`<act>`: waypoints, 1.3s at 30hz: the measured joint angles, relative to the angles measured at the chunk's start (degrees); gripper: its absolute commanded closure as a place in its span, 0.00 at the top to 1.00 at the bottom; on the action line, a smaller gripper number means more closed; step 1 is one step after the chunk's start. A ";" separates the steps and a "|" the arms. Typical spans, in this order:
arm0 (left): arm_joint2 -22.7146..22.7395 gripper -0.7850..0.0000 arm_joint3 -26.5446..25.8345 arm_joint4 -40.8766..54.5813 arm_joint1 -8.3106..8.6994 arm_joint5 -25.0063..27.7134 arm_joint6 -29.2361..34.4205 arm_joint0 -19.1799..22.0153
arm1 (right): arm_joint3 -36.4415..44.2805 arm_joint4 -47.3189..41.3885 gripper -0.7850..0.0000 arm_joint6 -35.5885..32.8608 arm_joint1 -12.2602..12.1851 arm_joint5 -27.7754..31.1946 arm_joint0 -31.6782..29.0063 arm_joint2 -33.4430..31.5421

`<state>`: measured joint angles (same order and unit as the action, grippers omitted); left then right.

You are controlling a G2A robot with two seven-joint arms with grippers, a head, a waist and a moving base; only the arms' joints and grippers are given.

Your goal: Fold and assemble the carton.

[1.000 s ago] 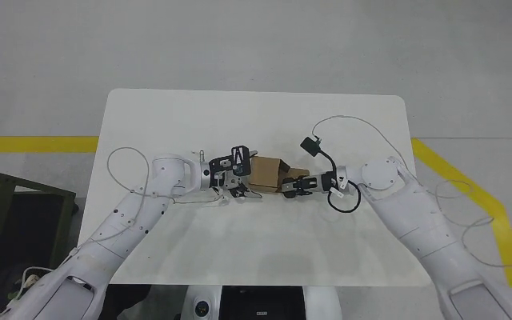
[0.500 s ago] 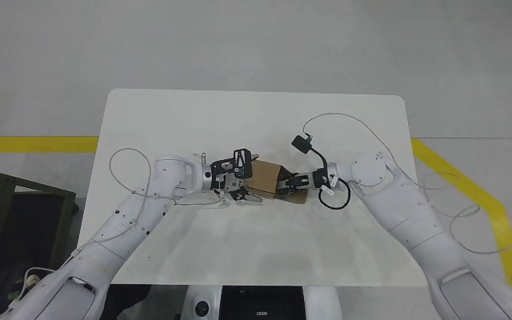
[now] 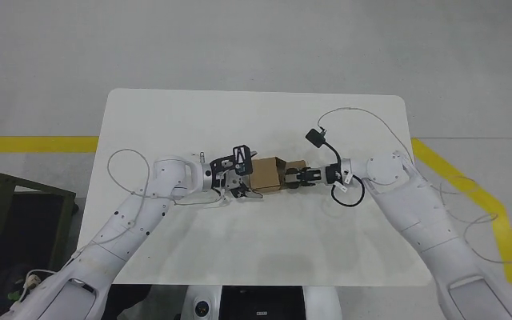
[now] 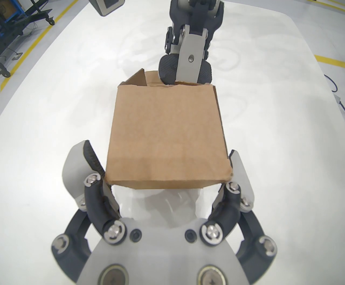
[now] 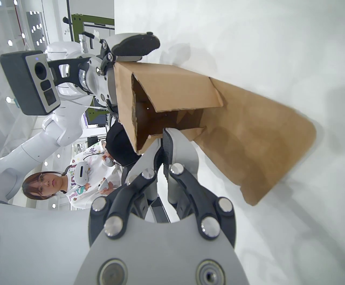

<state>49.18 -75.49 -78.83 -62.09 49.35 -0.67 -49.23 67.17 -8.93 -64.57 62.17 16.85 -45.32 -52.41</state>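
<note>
clamping carton (image 4: 165, 135), left gripper (image 4: 159, 162) hides its end.

A white counter (image 3: 160, 112) with rounded corners stands on a grey floor (image 3: 256, 40). Yellow stripes (image 3: 48, 144) run along the floor on either side of the counter. A dark green crate (image 3: 32, 208) sits just beside the counter's near left corner. Small round ceiling lights (image 5: 35, 29) shine overhead.

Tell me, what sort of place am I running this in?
Likely a robotics lab or workshop floor: yellow floor tape, a white table below the carton, and equipment carts behind.
</note>
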 measured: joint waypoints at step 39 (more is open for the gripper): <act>0.79 1.00 -0.38 0.34 -0.67 0.93 1.98 -0.64 | -16.99 -6.50 0.00 -1.83 7.26 10.38 9.45 9.23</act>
<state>49.97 -75.87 -78.48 -62.76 50.28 1.31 -49.87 50.18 -15.43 -66.40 69.43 27.24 -35.87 -43.18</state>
